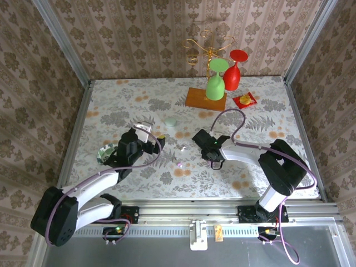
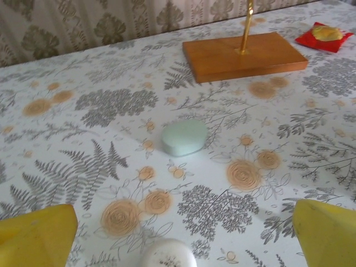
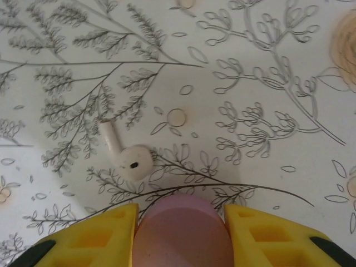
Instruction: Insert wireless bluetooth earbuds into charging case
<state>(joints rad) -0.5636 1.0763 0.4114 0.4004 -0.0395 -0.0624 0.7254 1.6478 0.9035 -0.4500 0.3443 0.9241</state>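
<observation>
Fingers snug around purple case

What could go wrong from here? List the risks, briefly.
1. The purple case sits between the right fingers, gripped on its rounded sides, so it may slip or twist out.
2. The white earbud lies loose on the table just ahead of that case. A forward push could knock it away.
3. The left fingers stand open close over the white case and would likely nudge it if lowered.
</observation>
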